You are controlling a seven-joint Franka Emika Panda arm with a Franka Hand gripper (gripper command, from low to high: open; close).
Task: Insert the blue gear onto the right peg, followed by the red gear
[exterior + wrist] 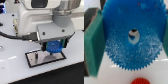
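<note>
White tabletop [15,67] filled the lower part of the exterior view, and on it we saw a pale rectangular base plate [44,58] with a dark rim. Above that plate hung the gripper [53,48], closed on the blue gear [53,48], which sat between the fingertips just over the plate; we could not tell whether gear and plate touched.

From the wrist view, the blue gear [132,37] took up most of the picture, pressed against a teal finger pad [93,42] on one side, with the second finger showing only as a thin teal strip at the opposite edge. We could make out no peg clearly in either view; the arm's white body [35,17] covered much of the scene, and both pictures were blurred. Only a sliver of the red gear [138,81] showed, cut off by the frame edge.

We noted that the blue gear was bright blue, round and flat, with fine teeth around the rim and a pale hole at its centre.
</note>
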